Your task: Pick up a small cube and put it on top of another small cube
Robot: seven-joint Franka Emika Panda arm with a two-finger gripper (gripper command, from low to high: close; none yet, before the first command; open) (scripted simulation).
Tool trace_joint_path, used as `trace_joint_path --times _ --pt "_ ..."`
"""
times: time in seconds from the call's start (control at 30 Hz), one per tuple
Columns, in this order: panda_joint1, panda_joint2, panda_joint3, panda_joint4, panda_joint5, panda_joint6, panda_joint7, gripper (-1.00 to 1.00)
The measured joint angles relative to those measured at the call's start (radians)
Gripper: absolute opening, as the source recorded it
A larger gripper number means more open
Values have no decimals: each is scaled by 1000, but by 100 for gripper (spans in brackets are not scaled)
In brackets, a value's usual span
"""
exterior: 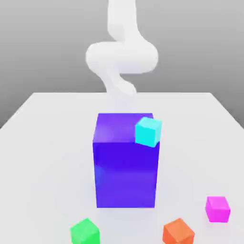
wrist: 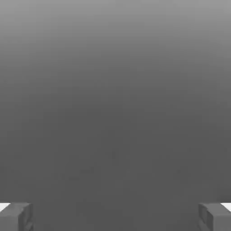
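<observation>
Cyan cube point(exterior: 148, 131) is the small one you see sitting up at the top of the tall blue block point(exterior: 126, 176), at the corner toward the exterior view's right. From this angle you cannot tell whether it rests fully on the top face or overhangs the edge.

Down on the white table point(exterior: 43, 157) you have three more small cubes, all near the front edge and well apart from each other: a green cube point(exterior: 85, 232) toward the exterior view's left, an orange cube point(exterior: 178, 232) toward the right, and a magenta cube point(exterior: 218, 208) further right and a little farther back. None of them touches the blue block.

Behind the block you can make out the white arm point(exterior: 121, 57), blurred, rising from the far side of the table.

Your gripper point(wrist: 115, 216) has its two grey fingers point(wrist: 16, 216) spread wide apart, one at each side of the hand view, with nothing between them. Beyond them you see plain grey background.
</observation>
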Motion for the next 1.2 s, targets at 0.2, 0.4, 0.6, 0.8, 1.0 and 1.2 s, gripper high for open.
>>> trace_joint_path --times 0.2,0.4,0.6,0.8,1.0,1.2 --pt "162 225 -41 -32 73 84 -256 0" --pt "288 445 -45 -63 136 164 -500 0" --pt "380 660 -2 -96 154 249 -712 0" --pt "450 866 28 -131 68 342 -848 0" --pt "491 1075 25 -127 -30 475 -881 0" --pt "491 1140 26 -114 -31 524 -881 -100"
